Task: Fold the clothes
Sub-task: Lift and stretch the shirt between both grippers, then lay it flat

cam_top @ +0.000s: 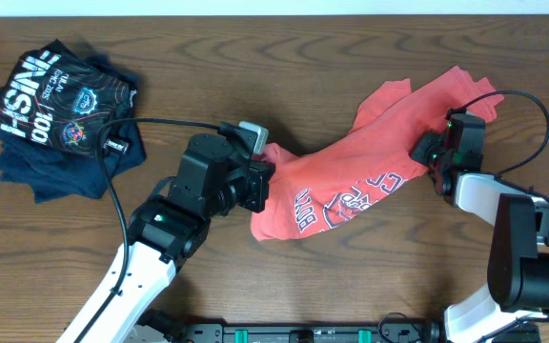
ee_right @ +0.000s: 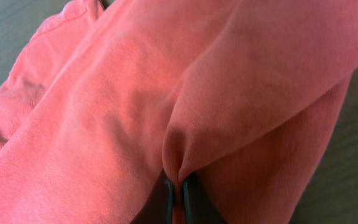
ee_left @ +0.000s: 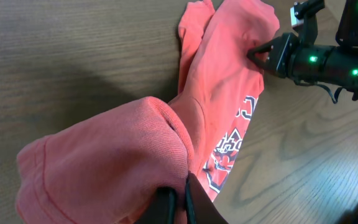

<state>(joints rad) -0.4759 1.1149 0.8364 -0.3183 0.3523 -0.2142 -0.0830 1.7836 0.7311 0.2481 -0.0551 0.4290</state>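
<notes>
The red-orange T-shirt (cam_top: 360, 176) lies stretched and bunched across the middle of the table, its dark-and-white chest print facing up. My left gripper (cam_top: 263, 181) is shut on a fold at the shirt's left end; the left wrist view shows the fingers (ee_left: 178, 200) pinching the cloth (ee_left: 123, 149). My right gripper (cam_top: 425, 151) is shut on the shirt's right part; the right wrist view shows its fingers (ee_right: 178, 196) pinching a ridge of fabric (ee_right: 185, 93). The right arm also shows in the left wrist view (ee_left: 316, 59). No white tag is visible.
A pile of dark navy shirts with white lettering (cam_top: 60, 114) lies at the far left of the wooden table (cam_top: 255, 57). Black cables (cam_top: 160, 122) run from the arms. The table's front edge is just below the arm bases.
</notes>
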